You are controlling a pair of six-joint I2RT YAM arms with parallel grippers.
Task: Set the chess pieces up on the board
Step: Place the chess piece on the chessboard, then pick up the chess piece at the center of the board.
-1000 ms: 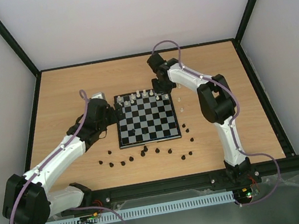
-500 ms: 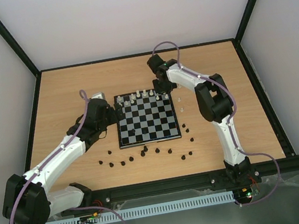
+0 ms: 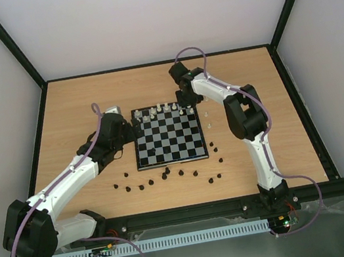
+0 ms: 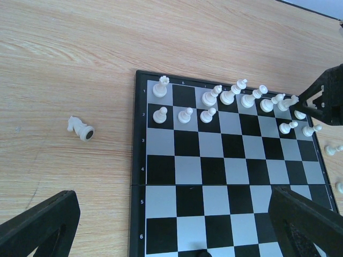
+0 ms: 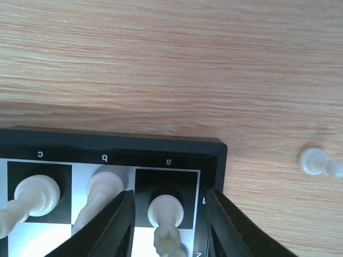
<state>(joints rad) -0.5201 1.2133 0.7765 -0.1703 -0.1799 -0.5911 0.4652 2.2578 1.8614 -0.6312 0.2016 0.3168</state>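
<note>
**Overhead and wrist views.** A square chessboard of black and pale grey checks with a thin dark border lies at the middle of the light wooden table. Small white pieces stand on its two far ranks, marked 1 and 2 at the border. They line most of rank 1 and part of rank 2. Small black pieces lie scattered on the wood just off the board's near edge and round its near right corner. One dark piece stands on the board itself, toward the near left. The left gripper hovers over the board's left edge with its two black fingers spread wide and nothing between them. A white knight lies on its side on the wood near the far left corner, apart from the border. The right gripper is at the far right corner. Its fingers are parted to either side of a single white piece standing on the black corner square of file a, rank 1. A gap shows on each side of that piece, so neither finger touches it. Two further white pieces occupy the adjoining squares of files b and c. A white pawn stands on the wood beside this corner, off the board.
</note>
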